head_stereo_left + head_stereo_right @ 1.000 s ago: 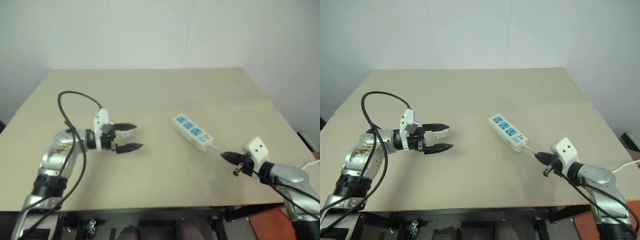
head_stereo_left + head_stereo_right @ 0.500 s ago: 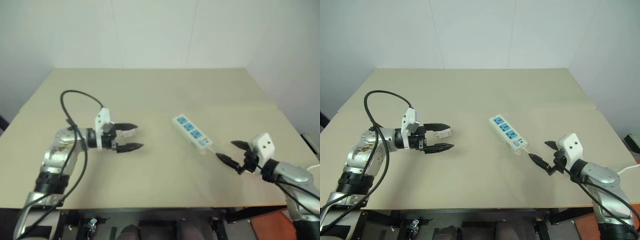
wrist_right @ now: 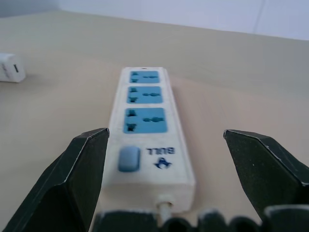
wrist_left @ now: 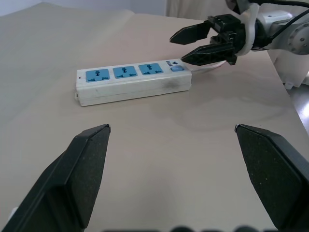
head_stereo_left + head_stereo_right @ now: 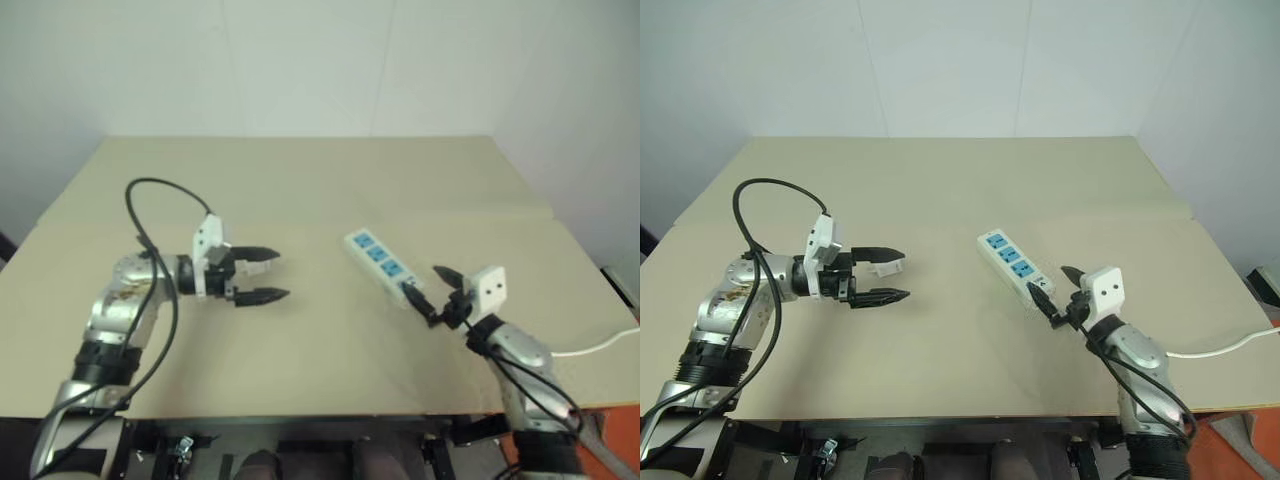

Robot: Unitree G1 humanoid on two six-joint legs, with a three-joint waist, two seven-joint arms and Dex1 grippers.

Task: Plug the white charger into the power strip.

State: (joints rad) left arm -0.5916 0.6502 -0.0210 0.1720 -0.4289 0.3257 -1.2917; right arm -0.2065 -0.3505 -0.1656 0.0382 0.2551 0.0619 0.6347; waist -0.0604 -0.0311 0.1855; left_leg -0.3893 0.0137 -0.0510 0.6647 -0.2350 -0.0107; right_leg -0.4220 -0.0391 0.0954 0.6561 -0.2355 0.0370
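Observation:
The power strip [image 5: 1012, 262] lies at an angle on the tan table, right of centre, with three blue socket faces up [image 3: 145, 121]. My right gripper [image 5: 1048, 280] is open at its switch end, one finger on each side [image 3: 165, 131], and its black fingers also appear in the left wrist view [image 4: 177, 48]. The white charger [image 5: 887, 268] rests on the table beside the far finger of my left gripper [image 5: 905, 273]; it also sits small at the edge of the right wrist view [image 3: 10, 72]. My left gripper is open, holds nothing and points at the strip [image 4: 133, 82].
The strip's thin white cord [image 5: 1225, 344] trails off the table's right edge. A black cable [image 5: 770, 190] loops above my left arm. Bare tabletop [image 5: 940, 180] stretches behind and in front of the strip, with a white wall beyond.
My right gripper, shut at the cord a second ago, has opened and moved left to the strip's switch end. The left gripper, charger and strip have stayed put.

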